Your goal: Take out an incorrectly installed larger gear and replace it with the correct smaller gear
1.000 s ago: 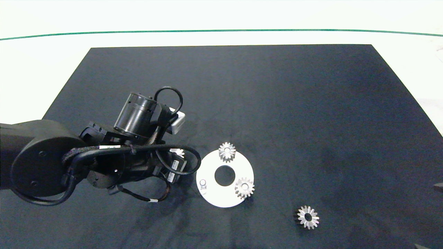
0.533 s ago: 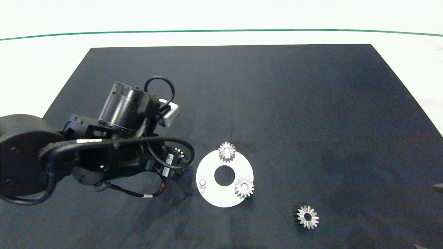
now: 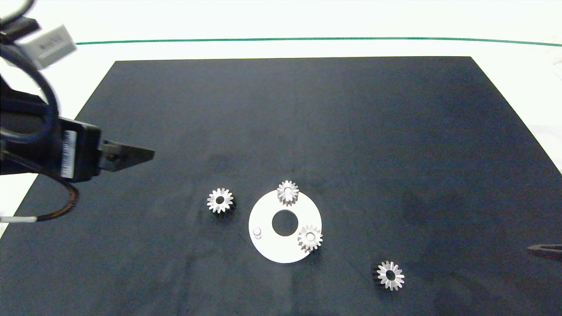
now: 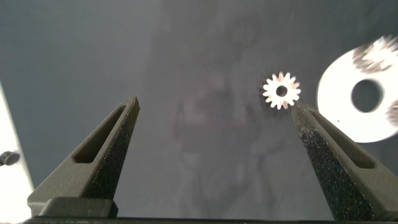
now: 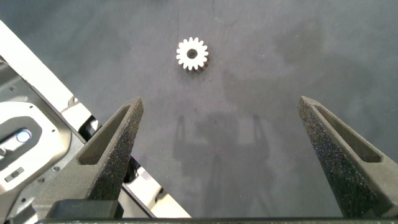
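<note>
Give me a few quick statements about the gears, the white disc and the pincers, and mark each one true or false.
1. The blunt-toothed silver larger gear lies on the black mat, beside the white round disc. True.
2. The left pincer grips that gear. False: it is open and empty, up at the mat's left edge.
3. One pin on the disc is bare. True.
4. The spiky silver smaller gear sits on the disc. False: it lies on the mat, apart from the disc.
5. The right pincer is open. True.
</note>
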Controlling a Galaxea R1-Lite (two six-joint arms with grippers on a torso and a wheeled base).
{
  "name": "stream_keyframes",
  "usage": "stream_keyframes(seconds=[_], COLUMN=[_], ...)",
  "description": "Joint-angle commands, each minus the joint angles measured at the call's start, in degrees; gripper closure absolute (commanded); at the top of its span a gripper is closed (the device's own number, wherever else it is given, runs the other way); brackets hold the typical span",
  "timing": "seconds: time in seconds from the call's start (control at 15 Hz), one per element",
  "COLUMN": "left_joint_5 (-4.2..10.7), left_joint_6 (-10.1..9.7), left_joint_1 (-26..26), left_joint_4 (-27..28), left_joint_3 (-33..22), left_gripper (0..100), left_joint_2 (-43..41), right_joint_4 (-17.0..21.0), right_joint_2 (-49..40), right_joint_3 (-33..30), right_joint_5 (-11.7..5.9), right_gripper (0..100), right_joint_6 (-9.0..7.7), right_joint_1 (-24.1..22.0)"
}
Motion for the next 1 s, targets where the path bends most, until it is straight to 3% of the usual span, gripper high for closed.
stream_keyframes(seconds=[0.07, 0.33, 0.53, 1.0], left_joint_5=[0.11, 0.11, 0.11, 0.11], left_joint_6=[0.0, 0.0, 0.17, 0.26], left_joint_1=[4.0, 4.71, 4.71, 4.88], left_joint_4=[5.19, 7.73, 8.35, 9.49], left_joint_3=[-5.33, -5.95, -6.12, -7.53], left_gripper=[0, 0, 0, 0], left_joint_2=[-7.58, -8.99, -11.28, -13.21], right_joint_4=[-0.09, 0.0, 0.0, 0.09], right_joint_2=[10.34, 20.97, 26.07, 33.54], right_joint_3=[-2.56, -8.01, -11.18, -13.37], right_joint_5=[-0.13, -3.21, -7.43, -9.01], right_gripper=[0, 0, 0, 0], right_joint_6=[-3.48, -4.0, -4.09, -4.53], right_joint_1=[0.59, 6.74, 11.75, 12.89])
